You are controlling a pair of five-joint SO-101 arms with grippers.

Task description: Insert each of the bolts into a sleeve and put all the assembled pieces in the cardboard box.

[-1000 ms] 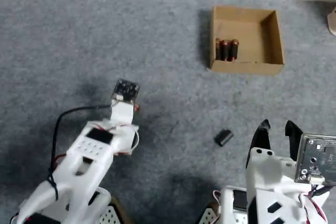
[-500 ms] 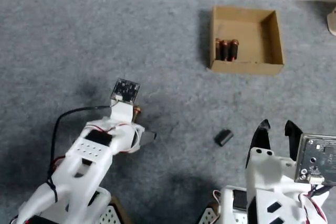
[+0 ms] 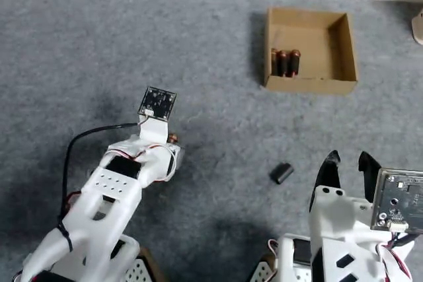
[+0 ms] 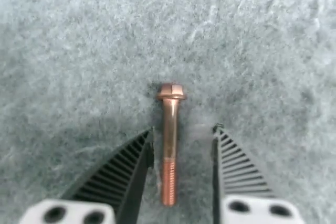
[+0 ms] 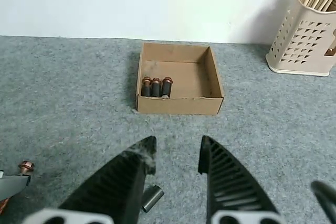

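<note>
- The desk (image 3: 79, 44) has a napped grey surface. I judge a jaw tip driven too low could drag in the pile and stall my close.
- The box (image 3: 307, 85) sits at 1 o'clock in the high view. Three assembled pieces (image 3: 285, 62) lie side by side against its 9 o'clock wall. A careless drop could knock them about or land on the rim.
- My left gripper (image 4: 182, 130) is spread, one jaw on each side of the bolt's shank, neither touching it as far as I can tell. If I close off-centre, one jaw would hit first and roll the bolt away.
- My right gripper (image 3: 348, 158) is spread and empty at 5 o'clock, with the sleeve near it at 9 o'clock.
- The sleeve (image 3: 281, 173) lies loose on its side, so a glancing touch could send it rolling.
- The bolt (image 4: 169, 145) lies flat at about 8 o'clock from the desk's centre, its threads toward my wrist. A pinch near the threads leaves the head heavy, so it may droop and miss the sleeve's bore.
</note>
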